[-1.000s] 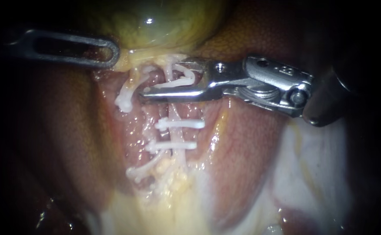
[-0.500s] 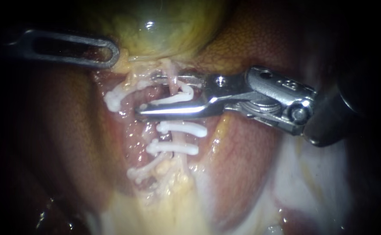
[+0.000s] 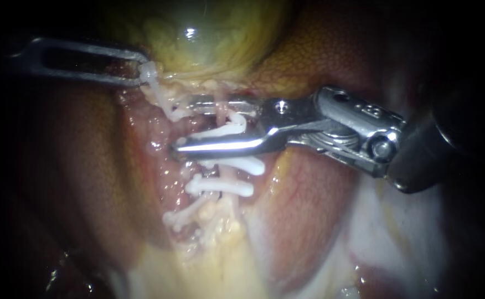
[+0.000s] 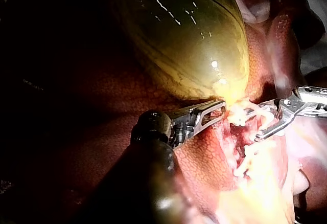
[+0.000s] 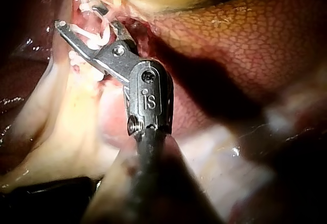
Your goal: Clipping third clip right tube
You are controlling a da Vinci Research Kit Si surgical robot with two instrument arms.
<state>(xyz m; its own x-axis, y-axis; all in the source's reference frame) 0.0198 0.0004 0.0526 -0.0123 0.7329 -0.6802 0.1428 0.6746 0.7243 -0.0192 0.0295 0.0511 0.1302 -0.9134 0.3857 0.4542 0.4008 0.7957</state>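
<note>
My right instrument reaches in from the right, its jaws standing apart across the right tube. A white clip sits between them, touching both jaws. Just below its lower jaw, two white clips cross the same tube. The right wrist view shows the same jaws around the white clip and tube. My left instrument comes in at the upper left, its windowed jaws shut on tissue at the neck of the yellow-green gallbladder. The left wrist view shows this grip.
To the left of the right tube, a white clip lies just under the left instrument's tip, and another clip lies lower down. Reddish-brown liver lies on both sides of the pale, fatty bed.
My right instrument has moved down the tube with its clip, toward the two lower clips. The upper left clip has swung up toward the left instrument's tip.
</note>
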